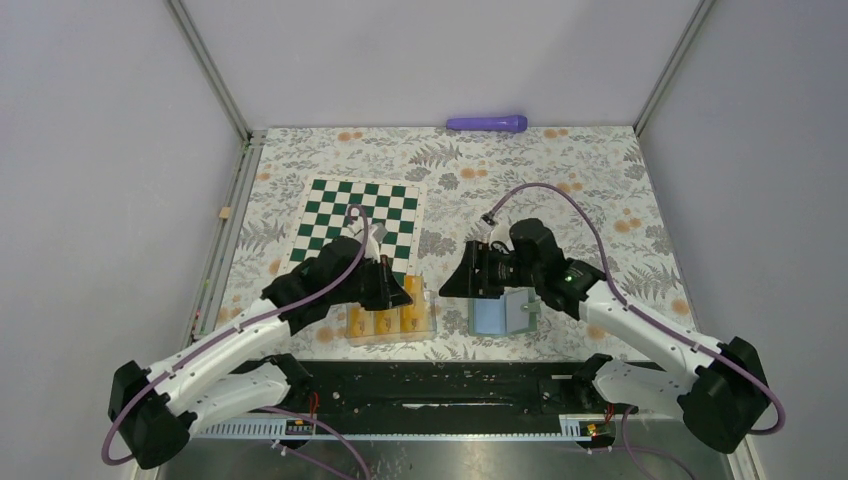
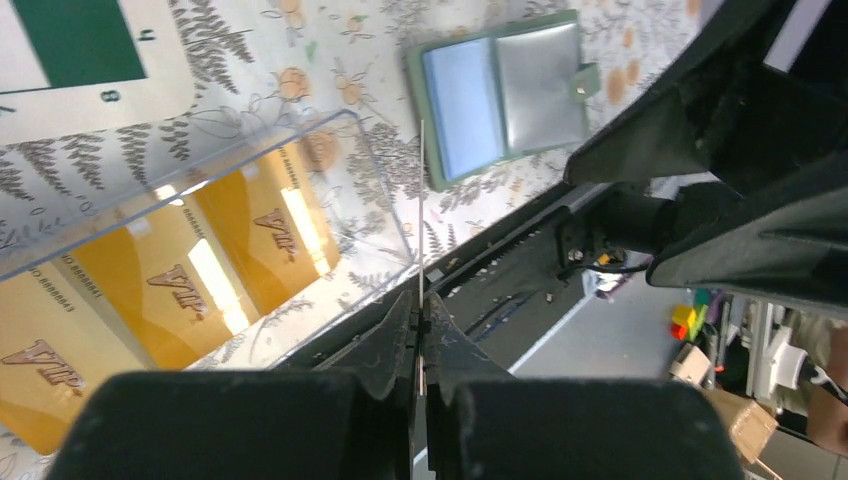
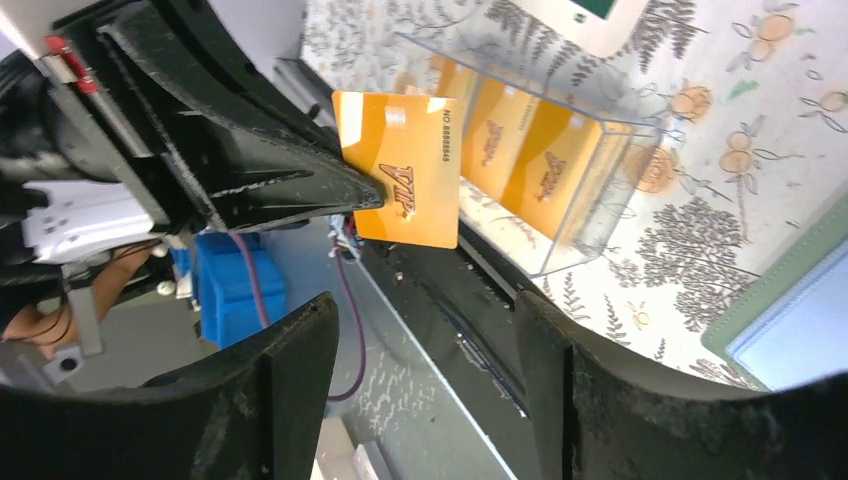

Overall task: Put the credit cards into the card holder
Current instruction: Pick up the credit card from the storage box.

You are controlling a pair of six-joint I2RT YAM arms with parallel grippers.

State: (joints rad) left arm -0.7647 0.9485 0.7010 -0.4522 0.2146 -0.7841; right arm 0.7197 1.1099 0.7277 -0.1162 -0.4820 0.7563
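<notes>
The left gripper (image 2: pixel 420 318) is clenched on one credit card (image 3: pixel 405 150), pinching its lower edge so that the card stands on edge; in the left wrist view it shows only as a thin line rising from the fingertips. The right gripper (image 3: pixel 425 330) is released, its jaws wide apart with nothing between them. In the lower left of the left wrist view, the other credit cards (image 2: pixel 265 240) lie side by side in the clear box (image 2: pixel 385 215). The card holder (image 2: pixel 500 90) lies open and flat at the top centre, light blue inside facing up, near the box but apart from it.
</notes>
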